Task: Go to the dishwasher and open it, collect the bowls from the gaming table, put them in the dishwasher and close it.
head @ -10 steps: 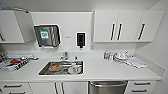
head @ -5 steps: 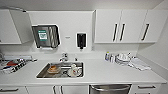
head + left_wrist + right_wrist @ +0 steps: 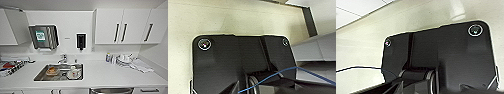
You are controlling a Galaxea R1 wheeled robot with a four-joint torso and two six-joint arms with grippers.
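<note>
Wrist views give no read on jaws, cannot tell open or closed. Dishwasher (image 3: pixel 111 90) steel front peeks under desk (image 3: pixel 105 75), right of sink (image 3: pixel 59 72), door closed. Reckon robot should square up to it before reaching for door.

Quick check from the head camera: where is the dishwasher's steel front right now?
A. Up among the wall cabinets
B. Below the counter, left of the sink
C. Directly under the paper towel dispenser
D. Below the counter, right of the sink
D: the dishwasher's brushed steel top edge shows under the counter at the bottom of the head view, to the right of the sink.
</note>
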